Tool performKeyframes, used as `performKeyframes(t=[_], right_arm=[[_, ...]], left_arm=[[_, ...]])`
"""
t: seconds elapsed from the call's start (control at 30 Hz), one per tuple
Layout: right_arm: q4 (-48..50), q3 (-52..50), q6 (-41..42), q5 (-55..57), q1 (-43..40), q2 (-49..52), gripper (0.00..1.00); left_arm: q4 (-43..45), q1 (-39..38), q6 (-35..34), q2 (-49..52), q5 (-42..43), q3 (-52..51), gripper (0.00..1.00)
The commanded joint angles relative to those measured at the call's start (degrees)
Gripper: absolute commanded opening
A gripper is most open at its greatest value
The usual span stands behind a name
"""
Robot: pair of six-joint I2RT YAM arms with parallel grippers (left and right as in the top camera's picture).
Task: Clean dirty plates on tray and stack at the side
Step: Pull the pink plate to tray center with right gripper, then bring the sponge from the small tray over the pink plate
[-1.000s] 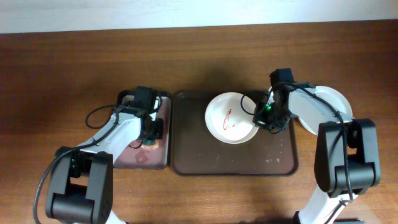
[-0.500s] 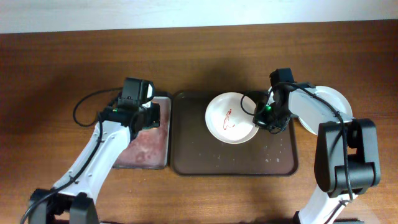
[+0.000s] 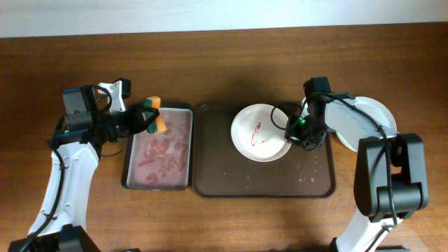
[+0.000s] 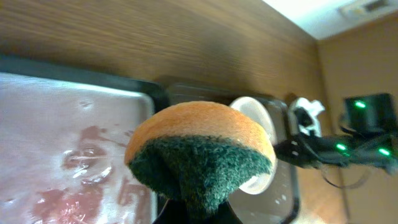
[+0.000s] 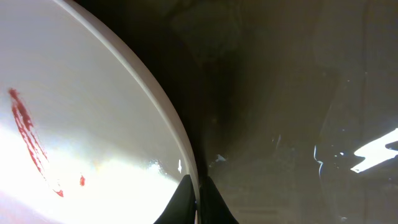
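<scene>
A white plate with a red sauce streak rests on the dark brown tray. My right gripper is shut on its right rim; the right wrist view shows the rim pinched between the fingers. Stacked clean plates sit on the table to the right of the tray. My left gripper is shut on an orange and green sponge, held above the far left corner of the small tray; the sponge shows in the lower middle of the left wrist view.
The small pinkish-grey tray left of the brown tray holds reddish wet smears. Specks of residue dot the brown tray's front half. The wooden table extends behind both trays.
My left arm lifted the sponge off the small tray and swung back to the left, uncovering the tray. The right gripper and the plate have not moved.
</scene>
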Motion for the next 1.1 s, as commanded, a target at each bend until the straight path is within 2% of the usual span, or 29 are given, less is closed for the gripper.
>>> performKeyframes(t=[0.0,0.8,0.83,1.0,1.03,1.07], right_arm=[[-0.6,-0.8,0.3,3.1,0.0,0.8,0.04],[-0.7,-0.8,0.3,3.1,0.0,0.8,0.04],[-0.9,-0.8,0.3,3.1,0.0,0.8,0.04],[-3.1,-0.8,-1.7,3.1,0.1,0.8,0.04],[-3.3,-0.8,-3.0,2.9,0.1,0.8,0.04],[-3.5,-0.8,-4.3,2.4,0.3,0.8,0.04]], left_arm=[[0.2,0.6,2.3,-1.2,6.5,1.2,0.0],[0.6,0.3,2.2,-1.2,7.4,1.2,0.0],[0.5,-0.3,2.1,-1.2,4.5,1.2,0.0],[-0.5,-16.2,1.7,-1.0,-34.1,1.2,0.0],[-0.3,-19.8,1.7,-0.8,-38.6,1.2,0.0],[0.2,-22.4,1.7,-0.4,-39.7,1.2,0.0]])
